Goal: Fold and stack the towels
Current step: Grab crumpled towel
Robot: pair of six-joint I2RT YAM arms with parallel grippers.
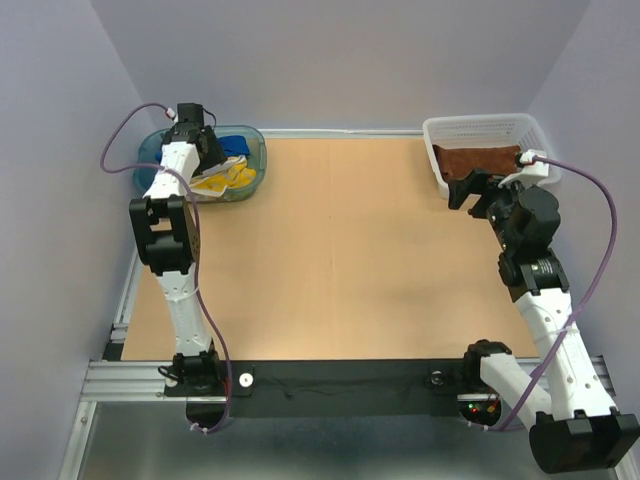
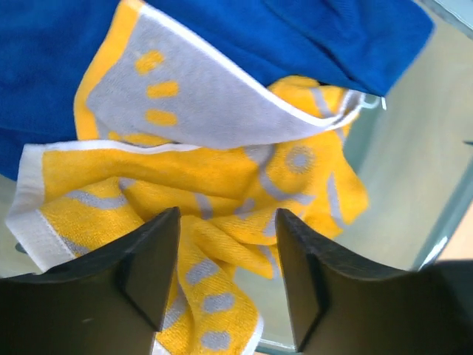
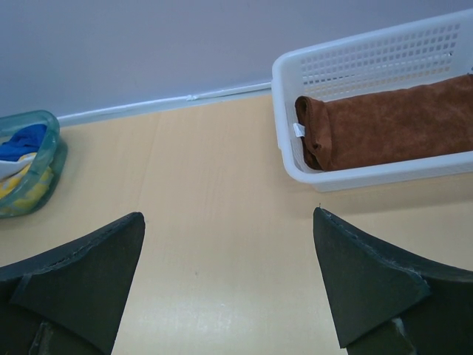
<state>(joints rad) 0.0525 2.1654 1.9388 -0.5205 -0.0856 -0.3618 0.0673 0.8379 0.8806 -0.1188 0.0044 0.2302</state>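
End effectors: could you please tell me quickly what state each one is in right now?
Left end effector: open, over the yellow towel, gripping nothing.
Right end effector: open, empty.

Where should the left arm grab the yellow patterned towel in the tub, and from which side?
Pinch the bunched fold of the yellow towel in line with the open fingers of the left gripper, coming down from above. The blue towel lies against its far part, so this near crumpled ridge is free cloth.
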